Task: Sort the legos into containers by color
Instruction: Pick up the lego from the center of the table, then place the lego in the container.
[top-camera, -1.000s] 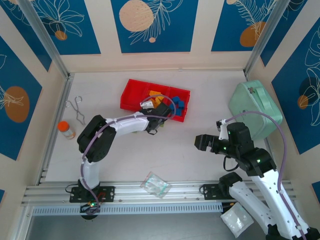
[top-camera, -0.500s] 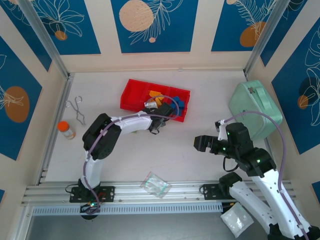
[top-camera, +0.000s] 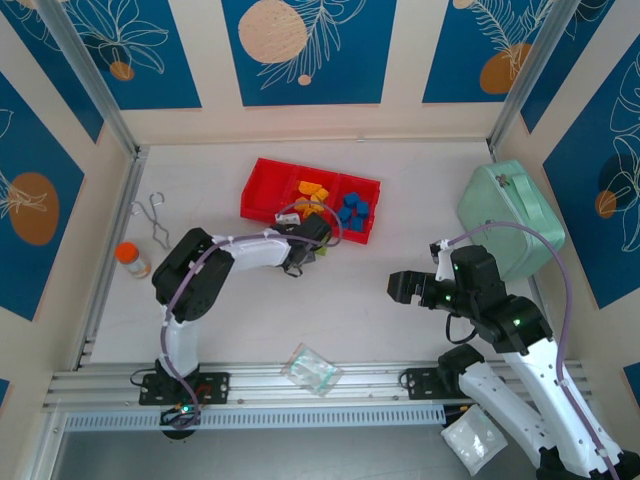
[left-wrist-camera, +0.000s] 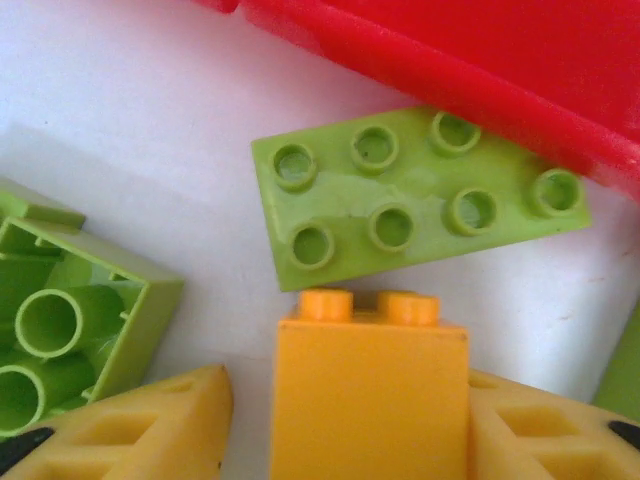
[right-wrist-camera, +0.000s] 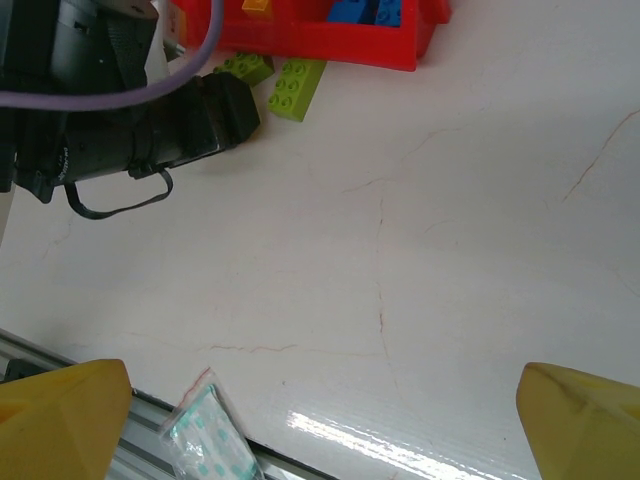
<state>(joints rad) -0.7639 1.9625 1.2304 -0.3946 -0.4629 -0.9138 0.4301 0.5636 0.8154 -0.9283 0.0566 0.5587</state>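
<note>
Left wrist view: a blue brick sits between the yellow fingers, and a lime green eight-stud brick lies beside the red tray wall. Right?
The left wrist view shows an orange-yellow plastic brick, not a blue one, between the left gripper's yellow fingers. The lime green eight-stud brick does lie beside the wall of the red plastic tray.

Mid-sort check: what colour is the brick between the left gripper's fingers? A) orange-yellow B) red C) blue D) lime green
A: the left wrist view shows an orange-yellow brick between the left gripper fingers, with lime green bricks lying beyond it.
</note>
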